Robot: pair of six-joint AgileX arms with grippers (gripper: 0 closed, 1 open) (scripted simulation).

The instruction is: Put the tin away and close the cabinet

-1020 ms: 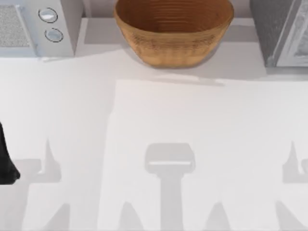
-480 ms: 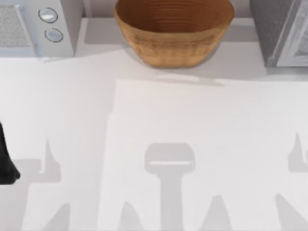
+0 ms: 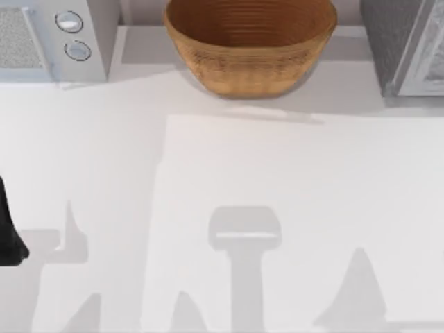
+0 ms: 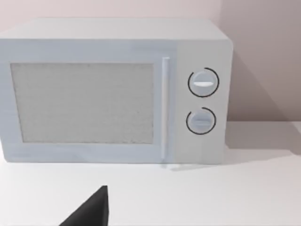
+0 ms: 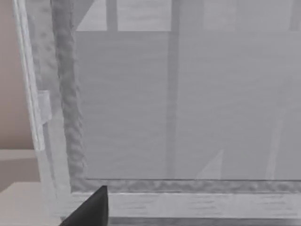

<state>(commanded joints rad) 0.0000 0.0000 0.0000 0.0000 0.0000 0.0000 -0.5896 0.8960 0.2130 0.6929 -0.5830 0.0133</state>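
White tabletop (image 3: 291, 180); wicker basket (image 3: 250, 45) upper centre, microwave (image 3: 52, 38) upper left, cabinet (image 3: 409, 48) upper right; left arm (image 3: 8, 229) parked at left edge; right gripper's camera close against cabinet; finger state indiscernible; tin's place unknown.

1. Microwave (image 3: 48, 38) on the table (image 3: 222, 180), at eleven o'clock.
2. Wicker basket (image 3: 250, 45) at twelve, between microwave and cabinet.
3. Cabinet (image 3: 409, 45) at one o'clock.
4. Left arm (image 3: 8, 229) at nine.
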